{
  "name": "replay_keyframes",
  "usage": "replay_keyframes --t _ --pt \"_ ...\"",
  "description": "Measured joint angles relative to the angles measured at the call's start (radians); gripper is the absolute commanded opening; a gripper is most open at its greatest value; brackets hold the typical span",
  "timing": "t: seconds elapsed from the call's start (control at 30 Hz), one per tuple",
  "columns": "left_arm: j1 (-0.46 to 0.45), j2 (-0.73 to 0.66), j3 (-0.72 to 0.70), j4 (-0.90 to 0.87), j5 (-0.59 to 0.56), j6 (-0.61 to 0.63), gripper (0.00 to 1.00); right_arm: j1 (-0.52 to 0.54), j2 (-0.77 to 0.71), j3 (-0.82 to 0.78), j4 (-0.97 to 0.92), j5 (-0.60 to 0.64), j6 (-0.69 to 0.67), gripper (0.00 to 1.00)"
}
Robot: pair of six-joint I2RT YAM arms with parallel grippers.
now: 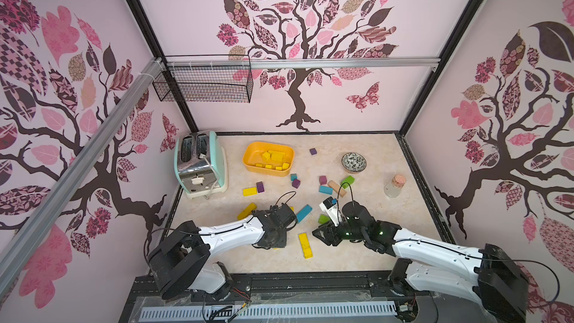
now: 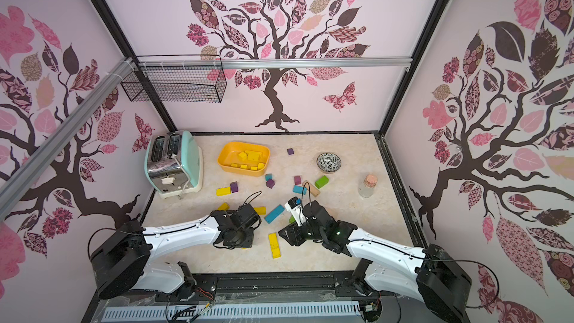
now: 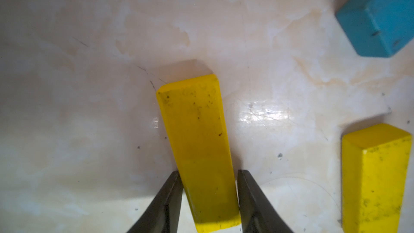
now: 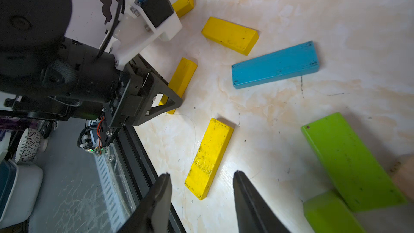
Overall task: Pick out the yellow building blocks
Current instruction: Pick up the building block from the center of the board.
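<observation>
In the left wrist view my left gripper [image 3: 208, 171] is part open around a yellow bar [image 3: 195, 131] that lies slightly skewed on the marble table. In both top views that gripper is hidden under its wrist. A second yellow block [image 3: 376, 175] lies beside it. My right gripper [image 4: 201, 172] is open and holds nothing, just short of the end of a long yellow bar [image 4: 209, 158] [image 1: 306, 245]. More yellow blocks lie loose on the left [image 1: 250, 191] [image 1: 247, 211]. Several yellow blocks [image 1: 275, 155] sit in the orange-yellow tub [image 1: 247, 160].
A long blue bar [image 1: 303, 212], green blocks [image 1: 347, 180], purple blocks [image 1: 260, 187] and a tan block [image 1: 337, 188] lie scattered mid-table. A toaster [image 1: 198, 163] stands at back left, a patterned bowl [image 1: 354, 162] and a corked jar [image 1: 393, 186] at the right.
</observation>
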Motion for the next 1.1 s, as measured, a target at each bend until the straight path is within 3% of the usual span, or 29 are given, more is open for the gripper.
replay_keyframes --t 0.37,0.63,1.1 --pt "0.000 -0.014 -0.005 -0.020 -0.013 0.000 0.35 0.000 0.010 0.000 0.001 0.003 -0.008 0.50" --pt "0.000 -0.018 -0.008 -0.024 -0.015 0.001 0.41 0.000 0.034 0.001 0.002 0.003 -0.019 0.50" --pt "0.000 -0.017 -0.008 -0.029 -0.016 0.001 0.36 0.000 0.042 0.001 0.008 0.002 -0.036 0.50"
